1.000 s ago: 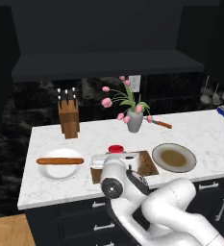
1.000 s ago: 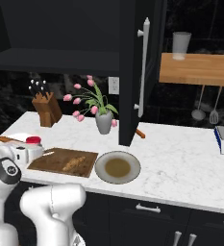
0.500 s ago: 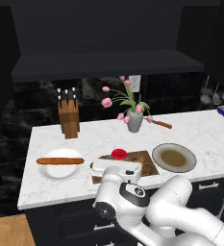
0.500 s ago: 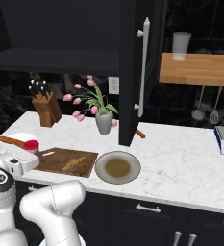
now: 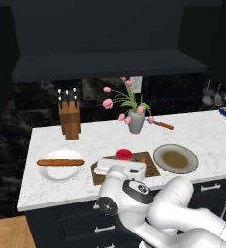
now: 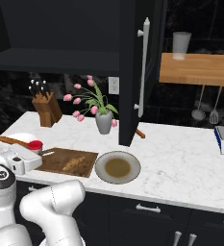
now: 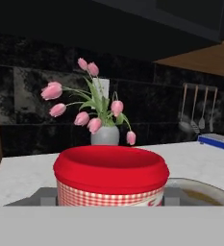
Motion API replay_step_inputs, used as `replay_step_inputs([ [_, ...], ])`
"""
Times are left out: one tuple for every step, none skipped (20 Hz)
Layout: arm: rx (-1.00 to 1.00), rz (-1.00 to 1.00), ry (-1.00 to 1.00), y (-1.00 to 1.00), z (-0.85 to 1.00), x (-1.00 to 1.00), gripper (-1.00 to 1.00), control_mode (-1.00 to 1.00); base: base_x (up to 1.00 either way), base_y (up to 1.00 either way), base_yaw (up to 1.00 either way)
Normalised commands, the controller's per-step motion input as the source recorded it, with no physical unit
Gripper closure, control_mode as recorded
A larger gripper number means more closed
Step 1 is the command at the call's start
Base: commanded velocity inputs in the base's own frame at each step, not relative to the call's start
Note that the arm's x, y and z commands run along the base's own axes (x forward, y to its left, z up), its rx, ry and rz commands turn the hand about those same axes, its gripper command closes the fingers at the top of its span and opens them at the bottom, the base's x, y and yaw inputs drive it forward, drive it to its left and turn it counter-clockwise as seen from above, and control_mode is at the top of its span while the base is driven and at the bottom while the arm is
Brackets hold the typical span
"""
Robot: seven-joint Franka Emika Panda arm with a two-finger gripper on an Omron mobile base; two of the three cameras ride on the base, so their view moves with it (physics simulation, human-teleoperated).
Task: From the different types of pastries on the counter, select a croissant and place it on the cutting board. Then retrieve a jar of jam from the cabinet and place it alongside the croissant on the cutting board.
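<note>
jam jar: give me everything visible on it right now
The jar of jam is small and squat, with a wide glossy red lid and a red-and-white checked band on the wall below it. It stands upright and closed, held in the gripper at the near left end of the cutting board. In the base views just its red lid shows above the white hand. Whether its base touches the board cannot be seen.

Black marbled backsplash (image 5: 41, 104), wooden floor (image 5: 8, 232), wooden shelf (image 6: 197, 69).
</note>
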Motion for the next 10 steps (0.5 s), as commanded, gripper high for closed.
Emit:
replay_step_inputs([
  [0.00,0.00,0.00,0.00,0.00,0.00,1.00,-1.00,0.00,0.00,0.00],
  [0.00,0.00,-0.07,0.00,-0.06,0.19,1.00,-1.00,0.00,0.00,0.00],
  [0.01,0.00,-0.04,0.00,-0.43,0.47,1.00,-1.00,0.00,0.00,0.00],
  [0.03,0.00,-0.01,-0.06,-0.49,0.72,1.00,-1.00,0.00,0.00,0.00],
  [0.01,0.00,0.00,-0.01,-0.51,0.64,1.00,-1.00,0.00,0.00,0.00],
  [0.00,0.00,0.00,0.00,0.00,0.00,1.00,-1.00,0.00,0.00,0.00],
  [0.00,0.00,-0.04,0.00,-0.06,0.00,1.00,-1.00,0.00,0.00,0.00],
  [0.00,0.00,0.03,-0.29,-1.00,0.04,1.00,-1.00,0.00,0.00,0.00],
  [0.00,0.00,0.05,-0.46,-1.00,0.16,1.00,-1.00,0.00,0.00,0.00],
  [0.00,0.00,0.00,-0.39,-1.00,0.23,1.00,-1.00,0.00,0.00,0.00],
])
